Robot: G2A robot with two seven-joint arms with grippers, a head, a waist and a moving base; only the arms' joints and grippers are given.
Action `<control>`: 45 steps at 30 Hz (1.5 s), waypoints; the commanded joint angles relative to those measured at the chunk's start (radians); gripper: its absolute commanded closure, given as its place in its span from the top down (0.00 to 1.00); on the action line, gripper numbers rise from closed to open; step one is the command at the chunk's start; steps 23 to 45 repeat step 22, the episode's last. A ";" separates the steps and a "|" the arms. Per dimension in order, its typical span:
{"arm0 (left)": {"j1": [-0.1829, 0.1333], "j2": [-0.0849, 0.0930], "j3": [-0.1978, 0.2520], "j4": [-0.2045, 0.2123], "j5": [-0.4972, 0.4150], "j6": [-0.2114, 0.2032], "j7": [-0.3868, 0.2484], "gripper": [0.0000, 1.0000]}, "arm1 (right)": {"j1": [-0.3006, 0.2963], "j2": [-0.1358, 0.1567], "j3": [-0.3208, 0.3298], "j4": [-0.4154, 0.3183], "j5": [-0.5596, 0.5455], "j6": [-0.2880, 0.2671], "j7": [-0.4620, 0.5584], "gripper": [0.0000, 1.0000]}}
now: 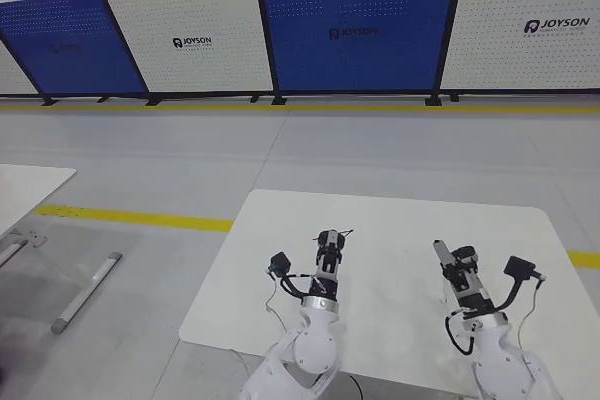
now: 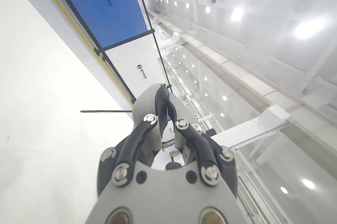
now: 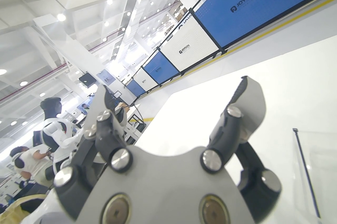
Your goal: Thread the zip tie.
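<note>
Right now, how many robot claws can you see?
2. The left gripper is over the white table, shut on a black zip tie; the right gripper is open, over the same table beside it.

table (image 1: pixel 400 215) top: white, smooth, matt. zip tie (image 2: pixel 105 111): thin black plastic. left gripper (image 2: pixel 165 96): smooth grey finger shells, black ribbed pads (image 2: pixel 162 110), glossy black links, polished metal pins. right gripper (image 3: pixel 172 85): same finish. clear film (image 3: pixel 320 154) beside it, glossy.
</note>
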 commanded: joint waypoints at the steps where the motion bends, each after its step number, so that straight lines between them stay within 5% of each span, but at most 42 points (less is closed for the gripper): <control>1: 0.001 0.000 -0.005 0.009 0.008 -0.001 0.016 0.00 | -0.004 0.004 0.023 0.004 0.062 0.000 0.013 1.00; 12: 0.014 0.002 -0.043 0.025 -0.015 -0.020 0.020 0.00 | -0.045 0.042 0.192 -0.030 0.480 0.000 0.244 1.00; 45: 0.016 0.001 -0.043 0.026 -0.030 -0.025 0.021 0.00 | -0.044 0.044 0.206 -0.029 0.464 0.000 0.244 1.00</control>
